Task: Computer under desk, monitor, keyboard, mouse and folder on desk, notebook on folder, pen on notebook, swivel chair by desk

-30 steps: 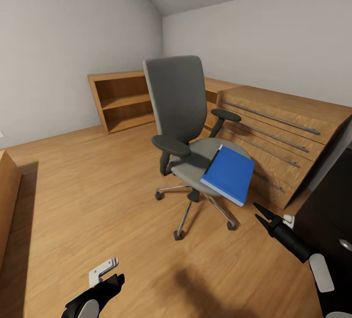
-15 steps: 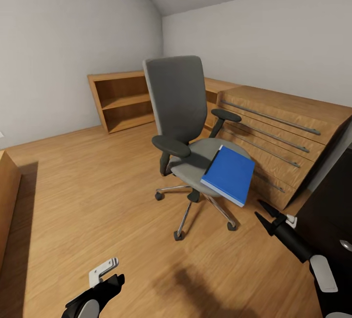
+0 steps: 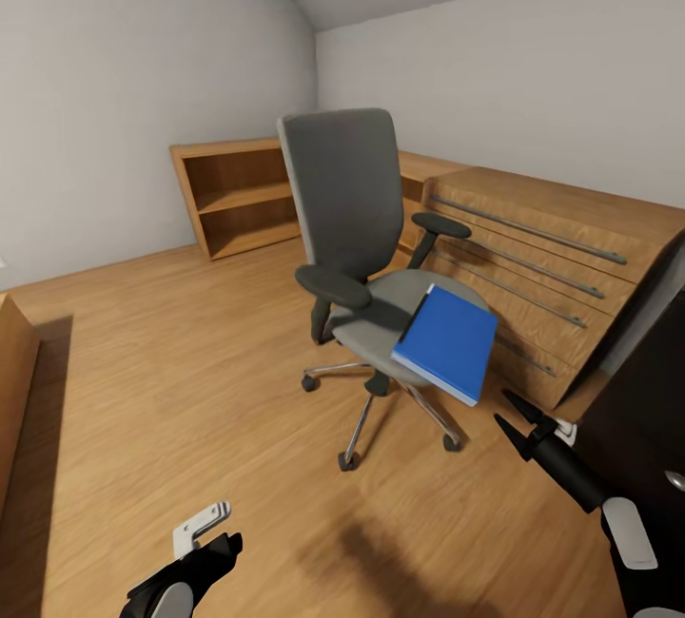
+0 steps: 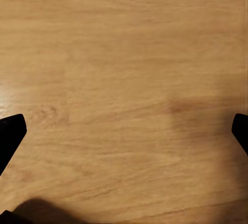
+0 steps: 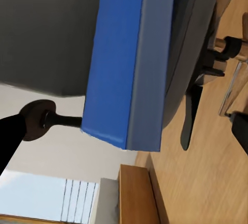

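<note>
The swivel chair stands mid-room on the wood floor, grey back upright, chrome base on casters. A bright blue folder lies on its seat, overhanging the front right edge. My right gripper is open, its black fingertips just below and right of the folder, apart from it. In the right wrist view the folder fills the middle, edge-on, with the chair seat behind it. My left gripper is open over bare floor, and its arm sits low at the left. A corner of the black desk shows at the right edge.
A low light-wood dresser with long metal handles stands right behind the chair. An open wooden bookshelf sits against the far wall. Another wooden piece edges in at the left. Open floor lies left of the chair.
My right gripper has dropped slightly and drifted a little right, staying open near the folder. The view has shifted by a few pixels. The left arm has stayed put.
</note>
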Controlling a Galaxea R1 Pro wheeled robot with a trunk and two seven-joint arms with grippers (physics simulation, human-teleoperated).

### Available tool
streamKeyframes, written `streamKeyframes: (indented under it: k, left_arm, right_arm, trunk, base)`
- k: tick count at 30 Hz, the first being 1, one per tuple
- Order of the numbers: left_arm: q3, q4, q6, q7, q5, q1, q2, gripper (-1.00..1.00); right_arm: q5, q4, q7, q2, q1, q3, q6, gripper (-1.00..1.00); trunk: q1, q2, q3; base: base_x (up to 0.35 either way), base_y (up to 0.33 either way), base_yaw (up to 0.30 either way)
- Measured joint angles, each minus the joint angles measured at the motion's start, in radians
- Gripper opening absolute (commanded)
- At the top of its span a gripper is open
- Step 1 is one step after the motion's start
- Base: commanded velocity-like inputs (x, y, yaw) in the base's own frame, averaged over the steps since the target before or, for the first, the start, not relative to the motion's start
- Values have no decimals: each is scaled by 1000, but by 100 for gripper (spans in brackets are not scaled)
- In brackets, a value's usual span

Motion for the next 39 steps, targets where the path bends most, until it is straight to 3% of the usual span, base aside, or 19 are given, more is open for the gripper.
streamKeyframes:
  k: [39]
  left_arm:
    - [0, 7, 0, 0, -1, 0, 0, 100]
  right_arm:
    - [1, 39, -16, 2, 0, 2, -1, 100]
  trunk:
    - [0, 0, 0]
  base:
    - [65, 3, 0]
